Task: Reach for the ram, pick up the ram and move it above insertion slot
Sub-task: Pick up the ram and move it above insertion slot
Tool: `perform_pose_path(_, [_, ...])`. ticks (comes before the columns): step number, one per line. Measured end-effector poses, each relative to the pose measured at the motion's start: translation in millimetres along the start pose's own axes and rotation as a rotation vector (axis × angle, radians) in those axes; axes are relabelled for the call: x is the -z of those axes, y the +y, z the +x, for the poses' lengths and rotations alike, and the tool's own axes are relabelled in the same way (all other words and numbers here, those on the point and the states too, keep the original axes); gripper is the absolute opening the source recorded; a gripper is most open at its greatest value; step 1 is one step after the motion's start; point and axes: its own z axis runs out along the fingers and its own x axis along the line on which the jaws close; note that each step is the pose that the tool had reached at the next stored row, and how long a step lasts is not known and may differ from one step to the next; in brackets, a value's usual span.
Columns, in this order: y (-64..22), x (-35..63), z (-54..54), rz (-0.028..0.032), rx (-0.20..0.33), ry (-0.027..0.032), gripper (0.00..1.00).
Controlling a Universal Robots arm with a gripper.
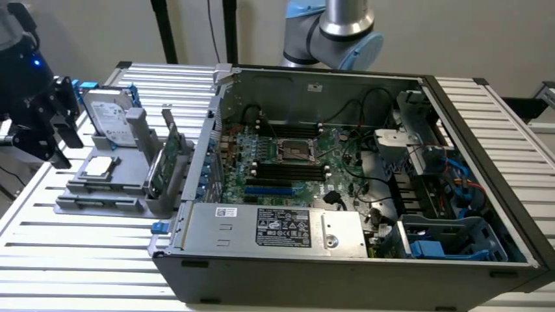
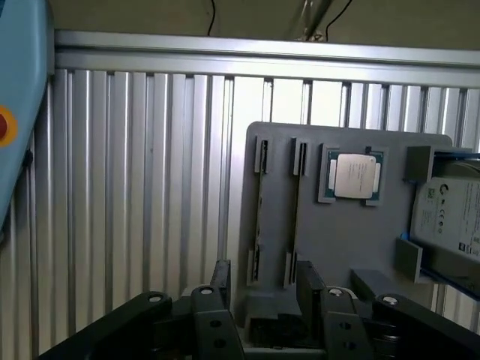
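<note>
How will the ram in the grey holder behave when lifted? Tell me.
The ram is a thin board, so likely stiff and light. Standing on edge in the grey holder, it may tip if nudged sideways. Bare green circuit board: probably fragile.

Ribbed bare-metal table, dull sheen. Smooth matt grey plastic holder; shiny silver metal drive. Matt black gripper.
</note>
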Motion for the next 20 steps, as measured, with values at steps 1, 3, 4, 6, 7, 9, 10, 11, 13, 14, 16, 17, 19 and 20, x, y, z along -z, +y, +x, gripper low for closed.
perform_pose_path(1, [0.0,-1.8,0.4,-0.0001,0.004,0.0000,0.48])
perform_pose_path(3, [0.0,-5.5,1.0,0.0000,0.012,0.0000,0.48])
perform_pose_path(4, [0.1,-7.2,1.1,-0.0001,0.015,0.0000,0.48])
perform_pose_path(6, [0.2,-10.8,1.2,0.0000,0.018,-0.0001,0.48])
perform_pose_path(7, [0.2,-12.6,1.3,0.0000,0.018,-0.0001,0.48])
perform_pose_path(9, [0.2,-16.2,1.3,-0.0001,0.018,0.0000,0.48])
perform_pose_path(10, [0.2,-18.1,1.3,-0.0001,0.018,0.0000,0.48])
perform_pose_path(11, [0.3,-19.9,1.4,-0.0001,0.018,0.0000,0.48])
perform_pose_path(13, [0.5,-23.6,1.3,0.0000,0.018,-0.0001,0.48])
perform_pose_path(14, [0.7,-25.4,1.3,-0.0001,0.018,0.0000,0.48])
perform_pose_path(16, [1.2,-29.0,1.3,-0.0001,0.017,0.0000,0.48])
perform_pose_path(17, [1.5,-30.9,1.3,-0.0001,0.017,-0.0001,0.48])
perform_pose_path(19, [2.0,-34.5,1.3,0.0000,0.016,-0.0001,0.48])
perform_pose_path(20, [2.2,-36.3,1.3,0.0000,0.016,-0.0001,0.48])
